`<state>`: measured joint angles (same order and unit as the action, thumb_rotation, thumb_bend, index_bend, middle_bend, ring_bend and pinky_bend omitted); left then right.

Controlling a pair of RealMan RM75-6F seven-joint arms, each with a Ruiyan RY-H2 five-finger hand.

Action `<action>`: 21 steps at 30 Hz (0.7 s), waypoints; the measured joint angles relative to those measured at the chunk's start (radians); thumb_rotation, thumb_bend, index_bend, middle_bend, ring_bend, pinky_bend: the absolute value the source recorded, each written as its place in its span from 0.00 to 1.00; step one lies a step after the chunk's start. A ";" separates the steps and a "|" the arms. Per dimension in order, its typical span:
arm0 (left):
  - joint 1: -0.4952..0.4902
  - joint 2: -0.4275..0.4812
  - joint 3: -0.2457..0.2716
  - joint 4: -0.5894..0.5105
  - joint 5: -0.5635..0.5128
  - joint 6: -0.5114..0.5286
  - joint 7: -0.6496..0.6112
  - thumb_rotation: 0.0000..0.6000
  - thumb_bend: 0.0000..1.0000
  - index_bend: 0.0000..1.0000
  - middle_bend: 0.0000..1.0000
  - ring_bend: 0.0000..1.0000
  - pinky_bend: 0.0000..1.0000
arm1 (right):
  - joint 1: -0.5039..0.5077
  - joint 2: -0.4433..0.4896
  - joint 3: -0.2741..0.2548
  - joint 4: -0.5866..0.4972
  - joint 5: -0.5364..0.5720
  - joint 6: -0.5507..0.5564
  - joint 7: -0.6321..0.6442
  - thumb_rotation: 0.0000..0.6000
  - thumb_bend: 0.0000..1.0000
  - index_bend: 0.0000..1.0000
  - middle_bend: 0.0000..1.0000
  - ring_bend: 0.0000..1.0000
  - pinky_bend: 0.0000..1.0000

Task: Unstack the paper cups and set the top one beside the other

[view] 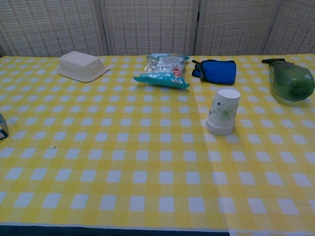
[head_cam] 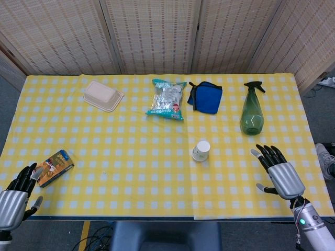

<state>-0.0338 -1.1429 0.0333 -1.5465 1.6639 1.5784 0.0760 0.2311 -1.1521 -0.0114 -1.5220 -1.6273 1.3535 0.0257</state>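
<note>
- Centrally, slightly toward the right edge of the yellow-and-white checked table (head_cam: 131, 172), stands the stack of white paper cups with a green leaf print (head_cam: 201, 150), upside down, rim on the cloth and slightly tilted in the chest view; whether one cup or several are nested cannot be told.
- Right hand (head_cam: 278, 172): hovers above the table near the front right corner, fingers extended and apart, holding nothing; well apart from the cups, with bare cloth between.
- Left hand (head_cam: 18, 194): hovers above the front left corner, dark fingers loosely extended, holding nothing; its fingertips are near the small printed cardboard box (head_cam: 54, 167), and contact cannot be told.
- Green translucent spray bottle with a black trigger head (head_cam: 252, 111): lying on its side toward the back right, behind the right hand and to the right of the cups.
- Blue fabric pouch with black trim (head_cam: 206, 97): near the back edge, behind the cups.
- Silvery-teal plastic snack bag (head_cam: 167, 99): just beside the pouch, on its left, near the middle of the back edge.
- Beige lidded takeaway container (head_cam: 102, 95): toward the back left, apart from the bag.
- Woven folding screen (head_cam: 157, 31): stands behind the back edge of the table.
</note>
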 measured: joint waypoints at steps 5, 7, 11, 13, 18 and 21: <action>-0.003 -0.001 -0.002 0.001 -0.008 -0.009 0.001 1.00 0.38 0.00 0.00 0.04 0.29 | 0.004 -0.004 0.001 0.004 0.006 -0.011 -0.003 1.00 0.14 0.05 0.00 0.00 0.00; -0.002 0.000 -0.001 -0.001 -0.004 -0.003 0.001 1.00 0.38 0.00 0.00 0.04 0.29 | 0.006 -0.005 0.001 0.004 0.007 -0.016 -0.003 1.00 0.14 0.05 0.00 0.00 0.00; 0.004 0.004 0.001 -0.003 0.006 0.015 -0.004 1.00 0.38 0.00 0.00 0.04 0.29 | 0.016 0.000 0.001 -0.005 0.009 -0.035 0.014 1.00 0.14 0.05 0.00 0.00 0.00; 0.004 0.005 0.001 -0.002 0.007 0.016 -0.008 1.00 0.38 0.00 0.00 0.04 0.29 | 0.024 0.008 0.001 -0.014 0.010 -0.047 0.030 1.00 0.14 0.05 0.00 0.00 0.00; 0.008 0.007 0.007 -0.005 0.021 0.027 -0.012 1.00 0.38 0.00 0.00 0.04 0.29 | 0.068 0.055 0.014 -0.062 0.018 -0.112 0.037 1.00 0.15 0.05 0.00 0.00 0.00; 0.015 0.010 0.008 -0.008 0.022 0.037 -0.016 1.00 0.38 0.00 0.00 0.04 0.29 | 0.109 0.095 0.029 -0.110 0.037 -0.177 0.027 1.00 0.18 0.08 0.00 0.00 0.00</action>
<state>-0.0186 -1.1329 0.0417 -1.5543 1.6858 1.6155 0.0603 0.3399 -1.0574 0.0177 -1.6316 -1.5907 1.1763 0.0527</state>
